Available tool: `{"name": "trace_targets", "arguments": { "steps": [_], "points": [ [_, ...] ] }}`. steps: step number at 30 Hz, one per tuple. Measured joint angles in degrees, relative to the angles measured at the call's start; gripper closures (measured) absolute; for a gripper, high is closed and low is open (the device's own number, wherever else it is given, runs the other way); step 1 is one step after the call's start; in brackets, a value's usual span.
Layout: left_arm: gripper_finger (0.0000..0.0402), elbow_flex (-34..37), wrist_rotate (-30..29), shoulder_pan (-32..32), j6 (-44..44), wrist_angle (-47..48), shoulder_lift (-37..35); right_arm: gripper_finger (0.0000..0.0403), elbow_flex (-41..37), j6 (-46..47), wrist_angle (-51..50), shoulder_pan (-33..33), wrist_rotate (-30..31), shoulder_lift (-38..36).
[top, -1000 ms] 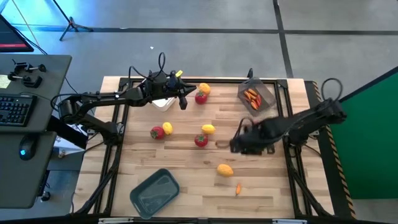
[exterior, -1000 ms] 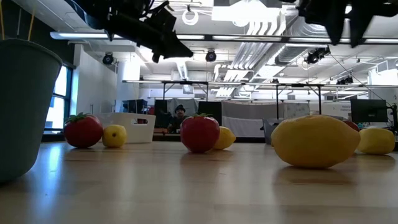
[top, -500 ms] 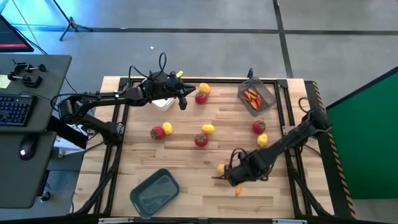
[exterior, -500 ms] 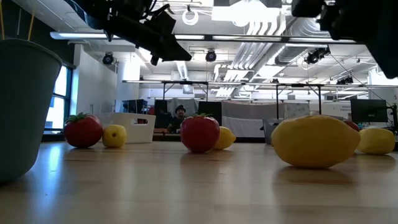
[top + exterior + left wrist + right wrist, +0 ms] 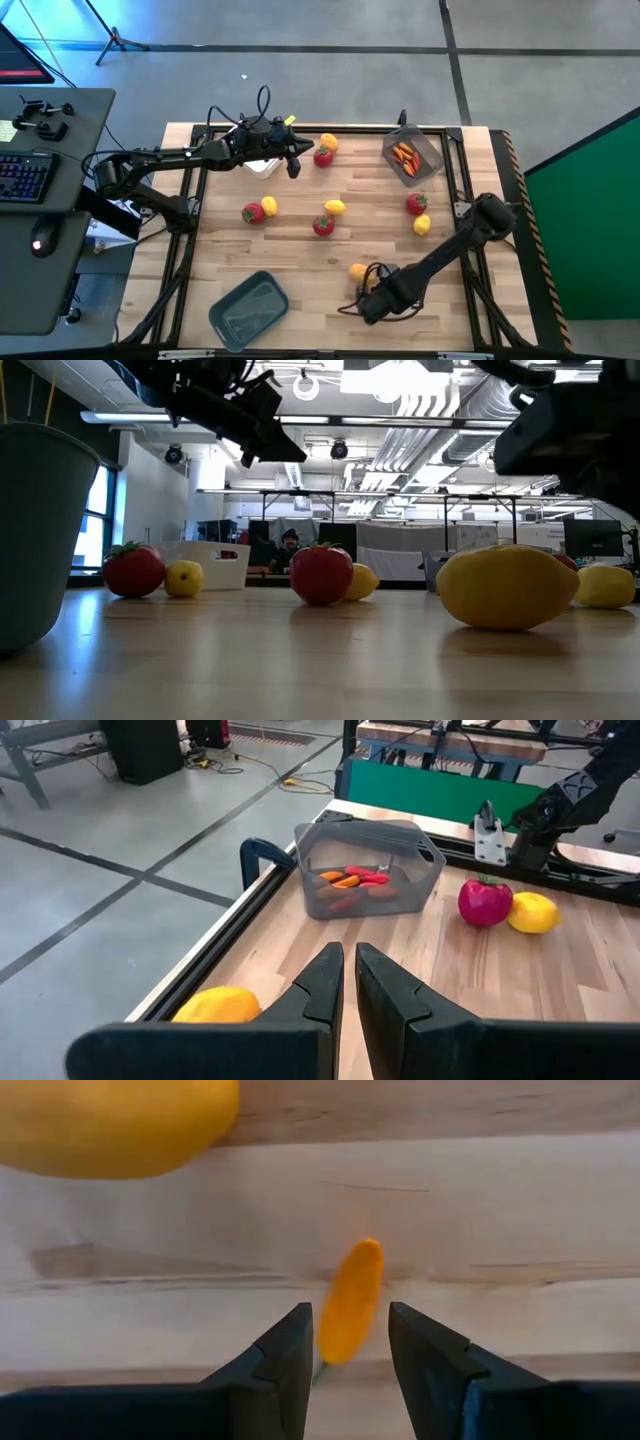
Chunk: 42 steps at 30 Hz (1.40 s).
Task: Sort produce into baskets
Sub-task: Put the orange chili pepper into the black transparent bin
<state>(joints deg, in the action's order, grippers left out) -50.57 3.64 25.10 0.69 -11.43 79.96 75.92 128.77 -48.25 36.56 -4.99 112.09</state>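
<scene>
The right arm has swung from the middle of the table down to its near edge over the last second, and its gripper (image 5: 347,1342) now hangs low over a thin orange chilli (image 5: 349,1302) lying on the wood just beside a yellow lemon (image 5: 110,1125). The fingers (image 5: 283,1355) stand apart, one on each side of the chilli, with daylight between them and it, so nothing is gripped yet; they have opened a little in that second. In the high view the gripper (image 5: 372,301) covers the chilli entirely. This looks like the start of a pick: the next step would be to close on the chilli and carry it to the smoky bin (image 5: 413,156) at the far right, which already holds several red and orange chillies. The piece is thin and lies flat, so the fingers may skid over it or nudge the lemon. The left gripper (image 5: 292,162) has not moved; it hovers near the far edge by the white bin (image 5: 262,165), fingers (image 5: 325,982) together and empty. Loose on the table: red fruits (image 5: 323,226) and lemons (image 5: 335,207) around the centre, a pair (image 5: 418,214) at the right, another (image 5: 259,210) at the left, and one more by the left gripper. The grey-blue bin (image 5: 248,310) at the near left looks empty. No brand, label or writing can be read anywhere
</scene>
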Motion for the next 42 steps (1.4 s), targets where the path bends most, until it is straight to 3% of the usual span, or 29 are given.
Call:
{"name": "trace_targets", "arguments": {
  "steps": [8,16,22,27,35,42],
  "points": [
    [0.0385,0.0,0.0,0.0,-0.01,1.93,0.0,0.0287,0.0,0.85,1.36,-0.07,0.35,2.03],
    [0.0385,0.0,0.02,0.0,-0.52,5.42,-0.04,0.0346,0.0,0.79,1.79,-0.17,0.7,2.03],
    [0.0385,0.0,3.35,0.37,-3.12,3.67,-0.08,0.0395,0.0,-2.85,4.08,-0.17,6.66,-0.01],
    [0.0385,0.0,5.66,-0.1,-6.42,2.19,-0.09,0.0395,1.24,-6.66,4.4,-0.33,12.41,-4.68],
    [0.0385,2.67,4.83,-0.09,-6.74,-5.14,-0.15,0.0399,2.1,-15.78,-9.09,-5.44,21.43,-15.72],
    [0.0385,7.24,4.81,-0.37,-13.49,-7.09,-0.15,0.04,2.08,-32.64,-24.83,-19.32,25.02,-25.69]
  ]
}}
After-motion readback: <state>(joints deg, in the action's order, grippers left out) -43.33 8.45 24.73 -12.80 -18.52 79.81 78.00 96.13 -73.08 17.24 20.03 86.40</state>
